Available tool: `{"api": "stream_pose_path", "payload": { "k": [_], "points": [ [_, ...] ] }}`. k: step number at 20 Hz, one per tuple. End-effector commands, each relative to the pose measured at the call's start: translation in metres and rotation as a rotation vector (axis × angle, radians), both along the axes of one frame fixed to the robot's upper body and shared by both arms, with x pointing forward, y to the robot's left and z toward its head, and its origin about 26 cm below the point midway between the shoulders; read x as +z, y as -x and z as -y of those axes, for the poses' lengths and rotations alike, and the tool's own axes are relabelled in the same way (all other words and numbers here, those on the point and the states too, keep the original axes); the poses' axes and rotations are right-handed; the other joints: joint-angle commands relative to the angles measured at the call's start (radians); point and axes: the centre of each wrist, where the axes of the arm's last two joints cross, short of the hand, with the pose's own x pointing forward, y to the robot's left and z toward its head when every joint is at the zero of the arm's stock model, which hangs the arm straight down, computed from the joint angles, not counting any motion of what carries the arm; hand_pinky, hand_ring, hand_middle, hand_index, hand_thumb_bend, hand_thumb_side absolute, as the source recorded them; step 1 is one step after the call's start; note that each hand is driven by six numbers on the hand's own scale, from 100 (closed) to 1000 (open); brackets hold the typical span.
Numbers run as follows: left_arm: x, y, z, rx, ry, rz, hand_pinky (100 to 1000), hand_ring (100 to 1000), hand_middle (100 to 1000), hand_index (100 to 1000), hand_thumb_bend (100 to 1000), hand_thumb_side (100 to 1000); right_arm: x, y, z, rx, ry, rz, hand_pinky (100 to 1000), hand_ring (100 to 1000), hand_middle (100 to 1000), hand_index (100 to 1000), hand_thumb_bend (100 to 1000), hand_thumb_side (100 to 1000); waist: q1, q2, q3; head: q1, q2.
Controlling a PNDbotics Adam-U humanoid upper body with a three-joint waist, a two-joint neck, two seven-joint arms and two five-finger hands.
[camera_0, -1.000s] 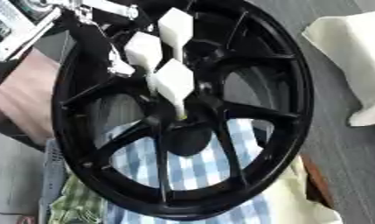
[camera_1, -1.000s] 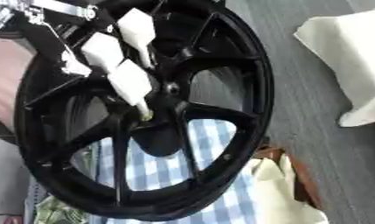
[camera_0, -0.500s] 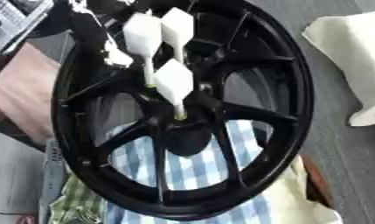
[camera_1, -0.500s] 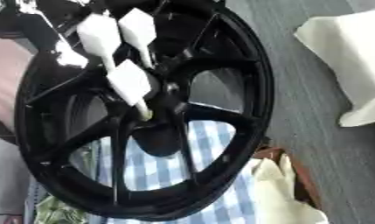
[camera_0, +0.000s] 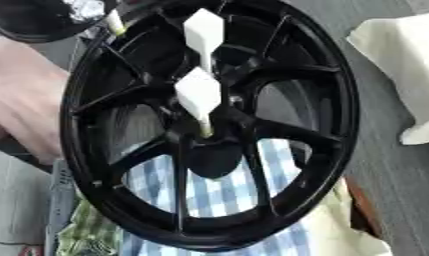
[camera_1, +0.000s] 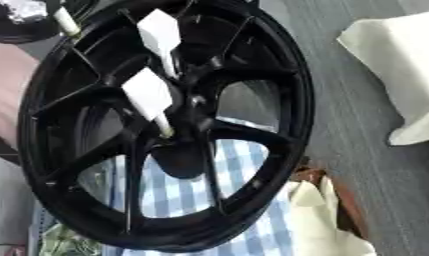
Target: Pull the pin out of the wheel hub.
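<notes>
A black spoked wheel [camera_0: 338, 105] stands tilted and fills the view. Two white diamond-headed pins stick out near its hub [camera_0: 224, 111]: an upper pin [camera_0: 203, 31] and a lower pin [camera_0: 198, 94] whose cream shaft [camera_0: 205, 129] runs into the hub. At the top left corner, beyond the rim, my left hand [camera_1: 25, 9] shows as a dark and silver blur. A cream pin shaft [camera_0: 115, 23] juts down from it, clear of the wheel; its head is hidden. My right hand does not show.
A blue-and-white checked cloth [camera_0: 219, 194] lies under the wheel, with green checked fabric [camera_0: 84, 236] at the lower left. Cream cloths lie at the right [camera_0: 401, 65] and lower right [camera_0: 338, 231] on grey striped flooring [camera_0: 385, 170]. A pinkish blurred shape [camera_0: 23, 110] sits behind the left rim.
My left hand has drawn up and to the left, taking one white-headed pin away from the spokes. Three white heads showed over the wheel before, two now. The view has shifted slightly.
</notes>
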Motion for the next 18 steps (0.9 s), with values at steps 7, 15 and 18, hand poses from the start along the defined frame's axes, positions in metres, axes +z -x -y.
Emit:
{"api": "stream_pose_path", "payload": {
  "k": [7, 15, 18],
  "points": [
    [0.033, 0.03, -0.121, 0.335, 0.208, 0.116, 656, 705, 376, 490, 100, 182, 0.009, 0.007, 0.007, -0.046, 0.028, 0.042, 876, 762, 625, 794, 100, 646, -0.025, -0.03, 0.042, -0.036, 0.004],
    [0.01, 0.054, -0.221, 0.619, 0.436, 0.154, 658, 714, 397, 517, 100, 178, 0.008, 0.009, 0.011, -0.069, 0.027, 0.056, 876, 763, 626, 794, 100, 643, -0.033, -0.026, 0.075, -0.057, -0.007],
    [-0.013, 0.061, -0.251, 0.718, 0.483, 0.181, 662, 721, 426, 548, 100, 139, 0.009, 0.009, 0.01, -0.067, 0.024, 0.064, 876, 763, 626, 794, 100, 644, -0.034, -0.022, 0.075, -0.057, -0.014]
  ]
}}
